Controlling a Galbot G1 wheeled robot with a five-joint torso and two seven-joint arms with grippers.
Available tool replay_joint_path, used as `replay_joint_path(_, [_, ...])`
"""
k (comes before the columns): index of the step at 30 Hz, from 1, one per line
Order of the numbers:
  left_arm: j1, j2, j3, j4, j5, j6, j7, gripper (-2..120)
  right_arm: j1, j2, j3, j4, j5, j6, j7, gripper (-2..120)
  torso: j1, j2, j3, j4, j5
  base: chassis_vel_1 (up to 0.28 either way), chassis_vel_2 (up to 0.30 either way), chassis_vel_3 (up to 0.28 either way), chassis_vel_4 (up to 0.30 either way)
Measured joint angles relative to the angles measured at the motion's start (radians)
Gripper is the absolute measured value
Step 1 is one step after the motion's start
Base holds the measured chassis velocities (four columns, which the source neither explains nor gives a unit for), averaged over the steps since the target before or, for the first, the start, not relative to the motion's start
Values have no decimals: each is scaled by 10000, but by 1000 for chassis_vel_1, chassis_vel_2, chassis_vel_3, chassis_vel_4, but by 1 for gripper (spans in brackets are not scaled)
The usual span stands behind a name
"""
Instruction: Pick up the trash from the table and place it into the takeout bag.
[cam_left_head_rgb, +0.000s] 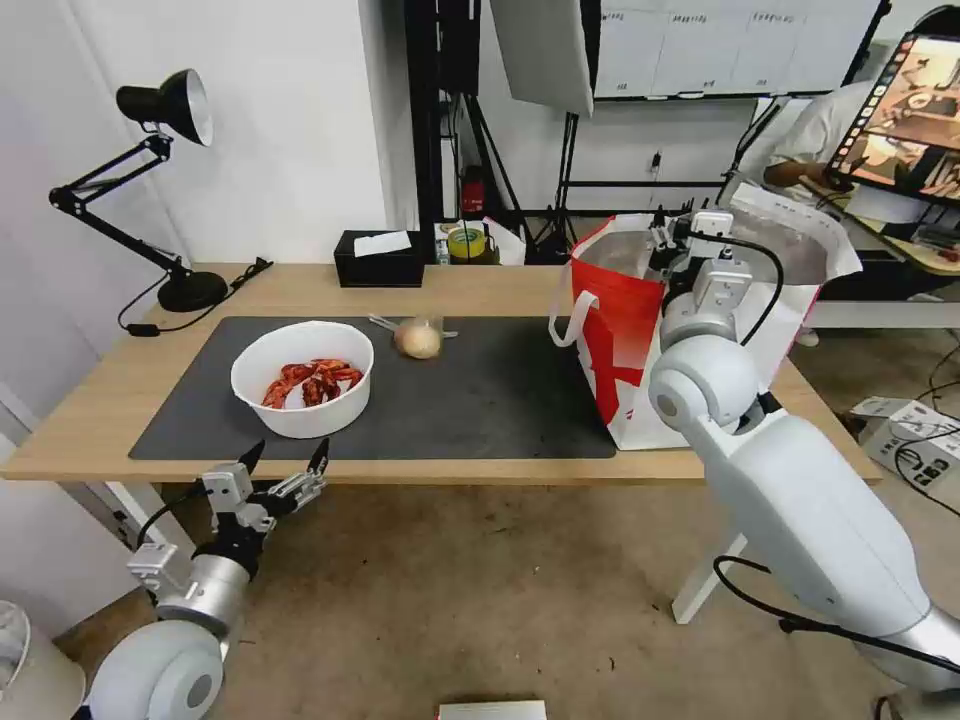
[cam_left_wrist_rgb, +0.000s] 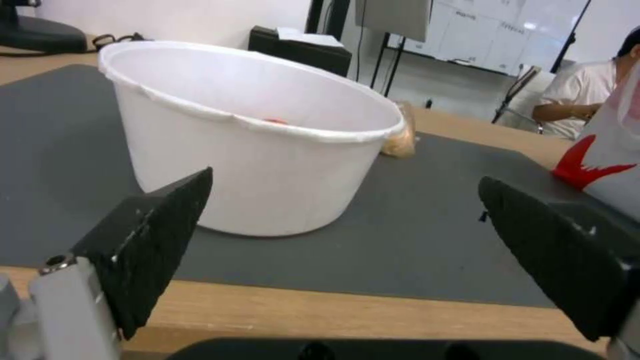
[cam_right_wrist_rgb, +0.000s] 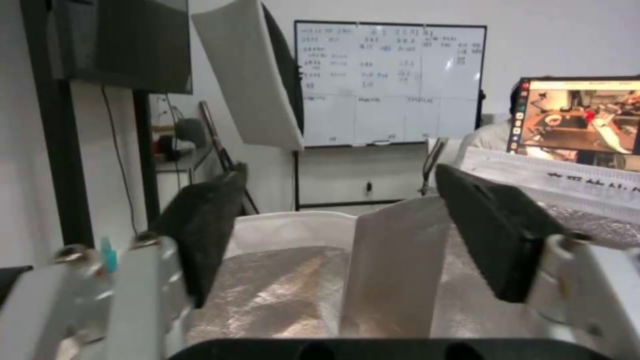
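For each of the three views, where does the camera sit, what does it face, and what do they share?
Head: looks down on the table; both arms visible.
Left wrist: at the near table edge, facing the white bowl between the open left gripper fingers.
Right wrist: over the takeout bag, open right gripper.
Shared: whiteboard and bag.

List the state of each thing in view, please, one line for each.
White bowl: upright on the mat, crayfish shells inside.
Clear bag with tan lump: lying on the mat.
Takeout bag: upright, mouth open.
Left end effector: open, before the bowl.
Right end effector: open, empty, above the bag's mouth.
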Motion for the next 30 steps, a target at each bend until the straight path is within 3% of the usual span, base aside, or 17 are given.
replay_joint_path(5, [-47, 43, -28, 3, -7, -1, -12, 100, 43, -15, -36, 75, 66, 185, -366, 97, 0, 0, 0, -1, 0, 0, 0, 0, 0])
replay_joint_path(8, [-51, 16, -33, 12, 4, -5, -13, 100, 105, -59, -138, 130, 117, 543, -1015, 100, 0, 0, 0, 0, 0, 0, 0, 0, 0])
replay_joint_path(14, [-46, -114, -28, 8, -18, -15, -127, 100, 68, -140, -403, 351, 313, 1252, -2495, 100, -1, 0, 0, 0, 0, 0, 0, 0, 0])
replay_joint_path(20, [-47, -171, -37, 6, -17, -40, -200, 100, -437, -455, -633, 680, 623, 2258, -4698, 100, -1, 0, 0, 1, 0, 0, 0, 0, 0])
replay_joint_path(30, [-41, -292, -46, 10, 81, -99, -201, 100, -2233, -948, -369, 1046, 344, 2867, -6255, 100, 0, 0, 0, -1, 1, 0, 0, 0, 0])
